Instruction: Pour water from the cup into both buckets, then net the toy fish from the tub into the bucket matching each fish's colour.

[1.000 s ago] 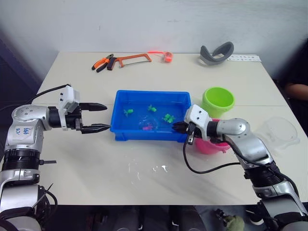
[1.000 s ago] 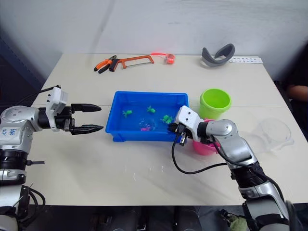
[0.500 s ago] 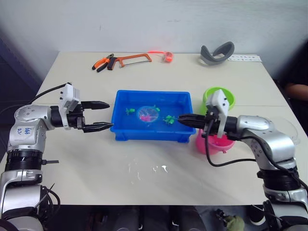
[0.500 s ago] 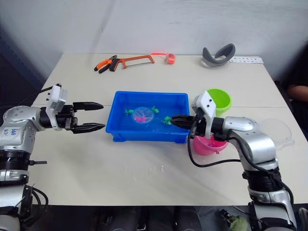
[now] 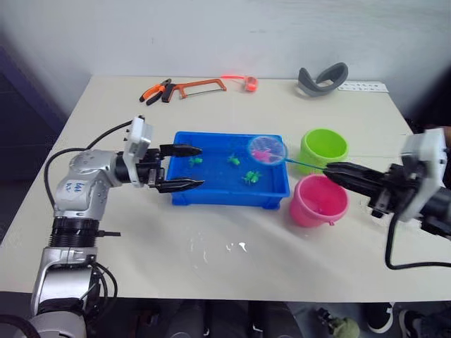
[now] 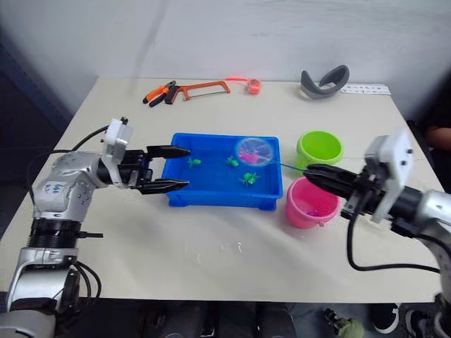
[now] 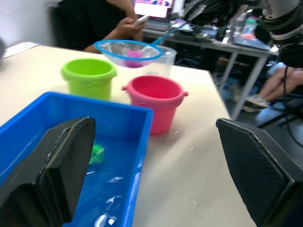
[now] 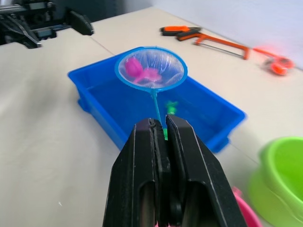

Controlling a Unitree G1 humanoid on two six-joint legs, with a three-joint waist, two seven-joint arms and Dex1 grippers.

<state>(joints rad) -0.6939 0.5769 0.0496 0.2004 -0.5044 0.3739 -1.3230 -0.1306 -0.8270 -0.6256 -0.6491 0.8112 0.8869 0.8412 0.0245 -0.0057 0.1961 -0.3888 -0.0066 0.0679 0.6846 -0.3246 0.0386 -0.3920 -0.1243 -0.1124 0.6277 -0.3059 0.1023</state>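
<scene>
The blue tub [image 5: 184, 196] sits mid-table with green toy fish [image 5: 250, 176] in its water. My right gripper [image 5: 330, 168] is shut on the net's thin handle. The net [image 5: 267, 149] hangs above the tub's right end with pink fish [image 8: 142, 72] in its mesh. Right of the tub stand the pink bucket [image 5: 319, 201] and, behind it, the green bucket [image 5: 323, 148]. My left gripper [image 5: 201, 167] is open over the tub's left end, holding nothing. In the left wrist view the clear cup [image 7: 165, 53] stands behind the pink bucket.
Pliers [image 5: 155, 91], a hacksaw [image 5: 197, 86], an orange tape [image 5: 249, 83] and a grey curved band [image 5: 322, 77] lie along the table's far edge. Small water spills [image 5: 236, 246] mark the near table. A person sits beyond the right side [image 7: 109, 23].
My right arm drew back to the right, lifting the net with pink fish out of the water to the tub's right end. My left gripper moved right, over the tub's left end.
</scene>
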